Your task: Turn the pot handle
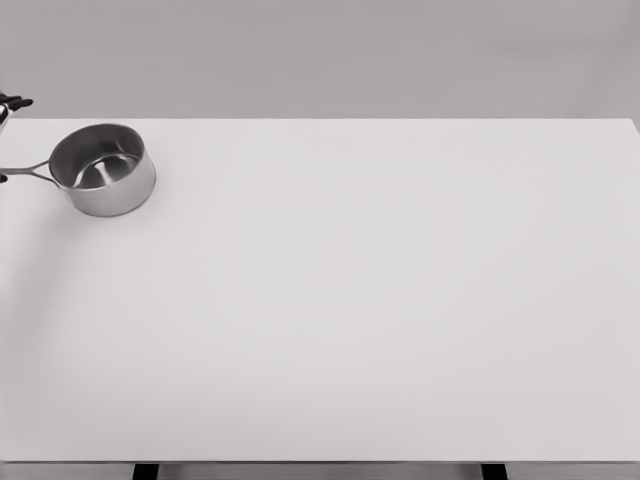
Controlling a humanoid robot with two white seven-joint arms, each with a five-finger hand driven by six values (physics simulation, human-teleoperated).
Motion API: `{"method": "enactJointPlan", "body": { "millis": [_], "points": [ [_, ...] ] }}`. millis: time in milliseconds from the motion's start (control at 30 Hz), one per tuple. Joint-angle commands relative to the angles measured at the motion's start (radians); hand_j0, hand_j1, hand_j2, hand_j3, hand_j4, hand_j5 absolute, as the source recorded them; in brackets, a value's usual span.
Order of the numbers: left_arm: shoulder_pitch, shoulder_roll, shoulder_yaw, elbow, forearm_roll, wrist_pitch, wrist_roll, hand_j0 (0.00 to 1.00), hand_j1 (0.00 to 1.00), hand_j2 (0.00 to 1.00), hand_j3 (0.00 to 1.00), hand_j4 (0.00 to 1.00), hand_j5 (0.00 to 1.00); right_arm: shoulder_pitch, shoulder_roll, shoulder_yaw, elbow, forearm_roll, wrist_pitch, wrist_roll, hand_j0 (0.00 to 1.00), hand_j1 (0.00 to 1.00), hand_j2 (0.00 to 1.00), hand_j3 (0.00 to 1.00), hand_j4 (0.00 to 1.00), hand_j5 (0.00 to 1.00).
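Note:
A small steel pot [103, 170] stands upright on the white table [350, 300] near its far left corner, and it holds nothing. Its thin metal handle [28, 170] points left and runs out to the picture's left edge. At that edge, just above the handle's end, a small dark and white part of a hand [10, 102] pokes into view. The rest of the hand and its arm are cut off by the frame. Another dark speck sits at the handle's tip, and I cannot tell whether the hand touches the handle.
The table's far edge runs just behind the pot, against a plain grey wall. Two dark table legs [146, 470] show under the front edge.

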Motion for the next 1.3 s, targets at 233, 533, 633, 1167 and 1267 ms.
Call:
{"method": "enactJointPlan", "body": {
  "millis": [233,533,633,1167,1267],
  "points": [
    [-0.018,-0.01,0.0,0.002,-0.018,0.0,0.003,1.0,1.0,1.0,1.0,1.0,1.0,0.0,0.0,-0.001,0.0,-0.001,0.0,0.0,1.0,1.0,1.0,1.0,1.0,1.0],
    [-0.018,-0.016,-0.003,0.0,-0.034,0.0,0.003,1.0,1.0,1.0,1.0,1.0,1.0,0.0,0.0,-0.001,0.0,-0.001,0.0,0.0,1.0,1.0,1.0,1.0,1.0,1.0],
    [-0.009,-0.013,-0.006,-0.006,-0.031,0.0,0.003,1.0,1.0,1.0,1.0,1.0,1.0,0.0,0.0,0.0,0.0,-0.001,0.0,0.0,1.0,1.0,1.0,1.0,1.0,1.0],
    [-0.006,-0.03,-0.011,-0.008,-0.024,0.0,0.003,1.0,1.0,1.0,1.0,1.0,1.0,0.0,0.0,-0.001,0.0,-0.001,0.0,0.0,1.0,1.0,1.0,1.0,1.0,1.0],
    [0.006,-0.03,-0.011,-0.008,-0.023,0.0,0.004,1.0,1.0,1.0,1.0,1.0,1.0,0.0,0.0,0.0,0.0,-0.001,0.0,0.0,1.0,1.0,1.0,1.0,1.0,1.0]
  ]
}}
